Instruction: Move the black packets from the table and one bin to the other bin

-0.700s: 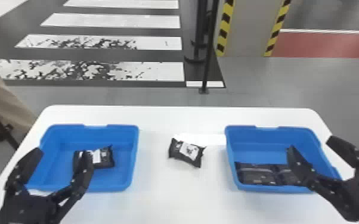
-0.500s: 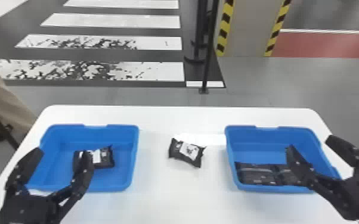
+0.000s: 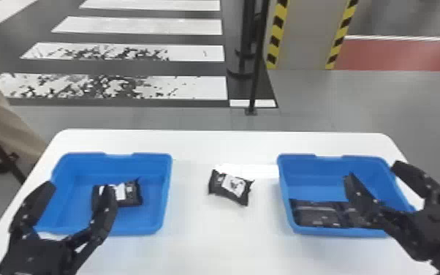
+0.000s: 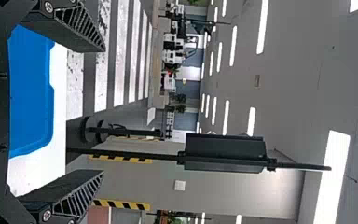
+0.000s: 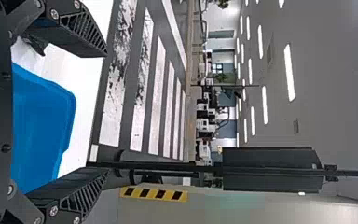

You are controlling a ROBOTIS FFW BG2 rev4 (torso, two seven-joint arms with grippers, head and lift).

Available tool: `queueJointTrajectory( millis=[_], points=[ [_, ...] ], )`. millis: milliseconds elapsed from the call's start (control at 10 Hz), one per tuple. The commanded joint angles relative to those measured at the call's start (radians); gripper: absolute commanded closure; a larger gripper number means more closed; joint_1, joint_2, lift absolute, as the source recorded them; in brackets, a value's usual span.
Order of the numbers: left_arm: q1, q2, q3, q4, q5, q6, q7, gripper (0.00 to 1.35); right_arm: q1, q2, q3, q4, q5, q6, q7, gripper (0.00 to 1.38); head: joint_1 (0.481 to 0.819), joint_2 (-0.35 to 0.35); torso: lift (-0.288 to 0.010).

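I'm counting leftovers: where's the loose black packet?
Head view, middle: the black packet lies on the white table between left blue bin and right blue bin.

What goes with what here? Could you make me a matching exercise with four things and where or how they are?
1. Left bin
2. Right bin
3. Left hand
4. Loose packet

A. Open and empty
B. Has dark packets along its near side
C. On the table, between the bins
D. Contains a white-labelled packet

Pairs: 1-D, 2-B, 3-A, 4-C
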Motion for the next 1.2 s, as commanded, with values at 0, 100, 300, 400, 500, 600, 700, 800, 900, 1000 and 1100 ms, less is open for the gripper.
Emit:
queueJointTrajectory(
  millis=[0,100,300,400,500,600,700,800,900,1000,1100],
  points=[
    [-0.002,-0.003,-0.004,0.000,0.000,0.000,0.000,0.10,-0.085,-0.021,0.043,0.040,0.001,0.028,0.030,0.15,0.695,-0.014,-0.110],
    [-0.002,-0.003,-0.006,0.000,-0.002,0.000,0.000,0.10,-0.161,-0.032,0.069,0.087,0.003,0.050,0.061,0.15,0.695,-0.002,-0.110],
    [-0.005,-0.003,-0.008,0.000,-0.002,0.000,0.000,0.10,-0.286,-0.052,0.121,0.167,0.029,0.129,0.101,0.15,0.695,0.036,-0.110],
    [-0.005,-0.003,-0.010,0.000,-0.002,-0.007,0.000,0.10,-0.343,-0.066,0.161,0.207,0.027,0.160,0.120,0.15,0.695,0.048,-0.110],
    [-0.005,-0.003,-0.010,0.000,-0.002,-0.007,0.000,0.10,-0.392,-0.078,0.207,0.246,0.031,0.202,0.136,0.15,0.695,0.058,-0.110],
    [-0.007,-0.003,-0.012,0.000,-0.002,-0.015,0.000,0.10,-0.443,-0.092,0.257,0.298,0.039,0.244,0.156,0.15,0.695,0.079,-0.110],
    [-0.007,-0.003,-0.014,0.000,-0.002,-0.015,0.000,0.10,-0.495,-0.104,0.310,0.354,0.057,0.273,0.170,0.15,0.695,0.107,-0.110],
    [-0.010,-0.003,-0.016,0.000,-0.004,-0.015,0.000,0.10,-0.556,-0.113,0.362,0.433,0.063,0.283,0.188,0.15,0.695,0.129,-0.110],
    [-0.012,-0.003,-0.022,0.007,-0.006,-0.024,0.002,0.10,-0.608,-0.125,0.414,0.499,0.063,0.273,0.208,0.15,0.695,0.140,-0.110],
    [-0.015,-0.003,-0.024,0.010,-0.004,-0.032,0.002,0.10,-0.654,-0.132,0.452,0.558,0.065,0.261,0.208,0.15,0.695,0.158,-0.110],
    [-0.017,-0.003,-0.026,0.012,-0.004,-0.032,0.003,0.10,-0.691,-0.135,0.482,0.607,0.065,0.254,0.208,0.15,0.695,0.171,-0.110]
  ],
)
